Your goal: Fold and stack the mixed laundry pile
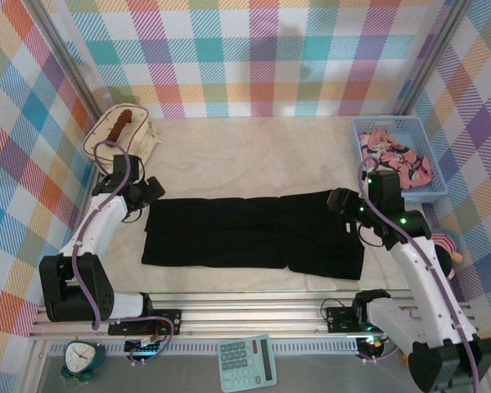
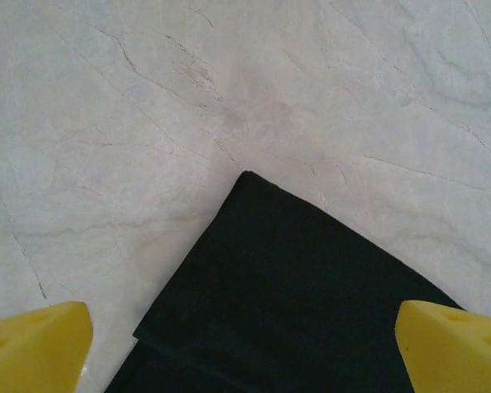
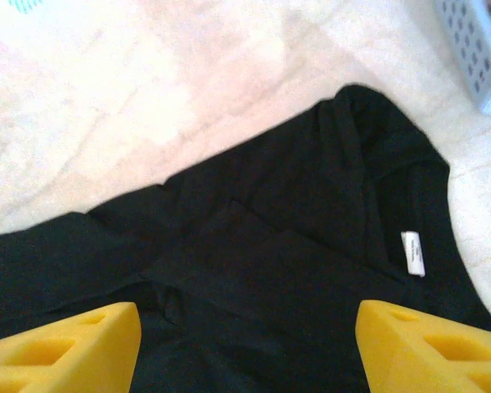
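The black trousers lie flat as a long folded band across the table's middle. Their far left corner (image 2: 254, 270) sits between the yellow fingertips (image 2: 37, 344) of my left gripper (image 2: 245, 352), which hangs open above it, holding nothing. In the top view, my left gripper (image 1: 151, 191) is at that corner. My right gripper (image 1: 341, 201) hovers open over the trousers' far right end, where folds and a white label (image 3: 412, 253) show between its spread fingers (image 3: 65, 348). The pink printed garment (image 1: 393, 157) lies bunched in the blue basket (image 1: 389, 121).
A cream quilted bag (image 1: 124, 135) with a brown handle stands at the back left. The basket's corner (image 3: 475, 45) shows in the right wrist view. A calculator (image 1: 245, 363) and a small clock (image 1: 82, 356) lie below the rail. Plaid walls close in three sides.
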Controlling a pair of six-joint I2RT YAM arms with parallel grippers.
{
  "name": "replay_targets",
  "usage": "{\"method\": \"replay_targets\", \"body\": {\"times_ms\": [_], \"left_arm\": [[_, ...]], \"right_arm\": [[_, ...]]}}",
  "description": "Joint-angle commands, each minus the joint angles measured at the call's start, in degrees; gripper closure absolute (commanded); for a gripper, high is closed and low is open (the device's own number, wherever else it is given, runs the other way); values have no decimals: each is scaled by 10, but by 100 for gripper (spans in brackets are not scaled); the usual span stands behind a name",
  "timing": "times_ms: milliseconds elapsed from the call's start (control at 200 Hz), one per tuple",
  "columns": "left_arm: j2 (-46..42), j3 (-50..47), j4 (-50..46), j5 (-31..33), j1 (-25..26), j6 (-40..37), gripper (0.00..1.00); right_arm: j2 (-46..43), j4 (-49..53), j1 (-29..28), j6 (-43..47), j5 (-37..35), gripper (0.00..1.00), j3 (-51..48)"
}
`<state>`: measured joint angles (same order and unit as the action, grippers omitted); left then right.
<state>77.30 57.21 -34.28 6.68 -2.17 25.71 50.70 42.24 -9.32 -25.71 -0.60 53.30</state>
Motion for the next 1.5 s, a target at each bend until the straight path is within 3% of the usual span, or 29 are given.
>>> {"method": "replay_targets", "body": {"times_ms": [0,230,395,550,845,955,1050,1180,1495], "left_arm": [[1,9,16,-27,-3,18,4],[44,5,112,-91,46,42,15],[127,32,164,-97,77,54,20],[203,62,179,-76,79,55,21],[297,87,158,-41,78,38,20],[319,89,153,-35,77,35,19],[330,90,148,-30,75,35,19],[336,85,142,-25,68,36,19],[329,69,136,-23,64,34,19]], "right_arm": [[-4,-50,4,8,-36,30,-6],[170,-164,4,11,-44,40,-18],[341,-165,15,15,-123,55,51],[426,-166,27,11,-178,58,98],[545,-177,32,1,-135,64,177],[567,-171,32,-2,-117,67,197],[577,-123,36,-19,-141,78,214],[533,-126,53,-36,-154,100,163],[462,-117,78,-49,-135,100,102]]}}
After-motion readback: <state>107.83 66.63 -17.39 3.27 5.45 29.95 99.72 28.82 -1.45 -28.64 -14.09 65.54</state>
